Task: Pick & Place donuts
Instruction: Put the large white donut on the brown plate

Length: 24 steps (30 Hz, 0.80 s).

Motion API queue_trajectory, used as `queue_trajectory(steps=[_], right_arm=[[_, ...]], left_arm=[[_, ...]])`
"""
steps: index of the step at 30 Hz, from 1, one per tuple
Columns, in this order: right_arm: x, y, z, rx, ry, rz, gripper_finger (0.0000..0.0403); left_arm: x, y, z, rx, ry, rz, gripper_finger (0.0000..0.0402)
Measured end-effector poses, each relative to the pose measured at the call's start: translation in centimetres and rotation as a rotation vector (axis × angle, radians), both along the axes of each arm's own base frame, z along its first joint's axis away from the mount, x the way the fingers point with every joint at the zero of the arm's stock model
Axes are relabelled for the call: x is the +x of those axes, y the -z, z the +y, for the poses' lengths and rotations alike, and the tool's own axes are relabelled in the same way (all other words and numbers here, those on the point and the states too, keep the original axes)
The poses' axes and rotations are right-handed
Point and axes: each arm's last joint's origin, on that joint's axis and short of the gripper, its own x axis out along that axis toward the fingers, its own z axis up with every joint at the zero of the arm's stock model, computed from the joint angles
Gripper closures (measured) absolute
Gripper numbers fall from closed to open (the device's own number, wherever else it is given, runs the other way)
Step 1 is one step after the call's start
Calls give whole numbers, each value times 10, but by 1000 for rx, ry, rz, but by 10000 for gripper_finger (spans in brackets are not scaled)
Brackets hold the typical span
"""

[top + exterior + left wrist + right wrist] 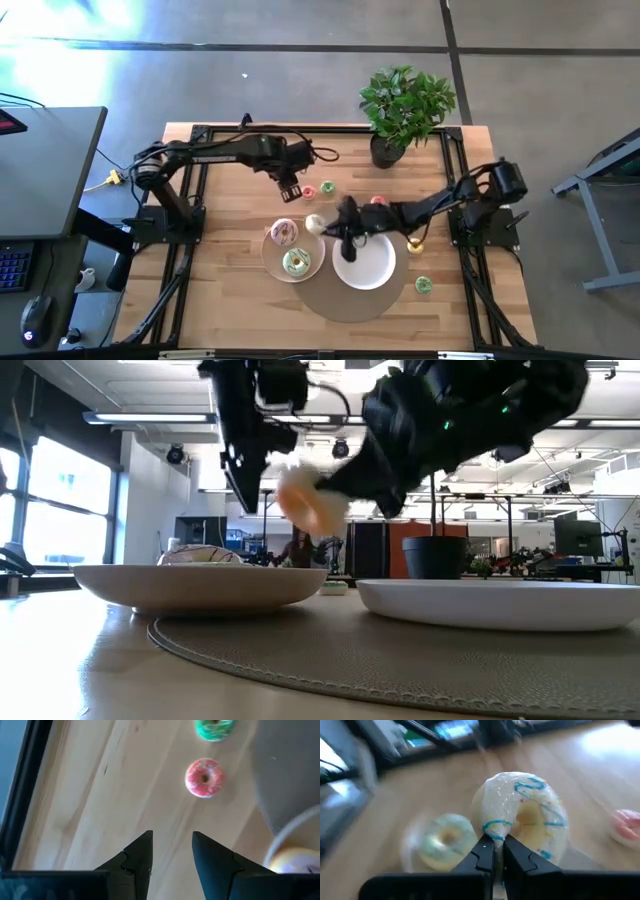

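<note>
My right gripper (pixel 338 226) is shut on the cream-white donut (pixel 522 817), which has blue icing lines, and holds it in the air between the two plates. The pink donut (pixel 283 233) and the green iced donut (pixel 296 263) lie flat on the left plate (pixel 270 256). My left gripper (pixel 172 845) is open and hovers over bare wood, just short of a tiny red-pink donut (pixel 205 777) and a tiny green one (pixel 215 729). More tiny donuts lie on the table: red (pixel 378 200), yellow (pixel 415 245) and green (pixel 423 285). My right gripper pinches the cream-white donut's ring between its two fingers (pixel 485 854), at the part of the ring nearest the wrist (pixel 496 831). The fingers reach in from the table's right side. The donut (pixel 312 500) is lifted clear and tilted, above the level of the plates.
An empty white plate (pixel 380 272) sits to the right of the left plate, both resting on a round brown mat (pixel 345 300). A potted plant (pixel 405 110) stands at the table's far edge. Bare wood lies on the table's left and near right.
</note>
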Motion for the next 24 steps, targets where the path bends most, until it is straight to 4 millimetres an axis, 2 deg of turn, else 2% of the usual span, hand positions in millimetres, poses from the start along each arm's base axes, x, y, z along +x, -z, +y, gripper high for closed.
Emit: queue_trajectory(steps=[5, 9, 12, 14, 17, 20, 24], right_arm=[[24, -6, 15, -24, 40, -42, 392], [54, 7, 24, -43, 31, 47, 390], [71, 16, 32, -95, 96, 150, 389], [77, 20, 37, -164, 142, 211, 389], [83, 10, 44, -196, 156, 242, 388], [82, 9, 47, -182, 156, 300, 387], [82, 9, 51, -202, 124, 309, 374]], left_arm=[[-12, -23, -8, 22, 46, -66, 269], [-23, -40, -11, 22, 49, -131, 269], [-26, -46, -12, 21, 54, -165, 269], [-30, -44, -13, 1, 63, -165, 269], [-28, -37, -13, 6, 89, -193, 269], [-30, -19, -14, -27, 98, -149, 269], [-31, -6, -15, -29, 117, -136, 269]])
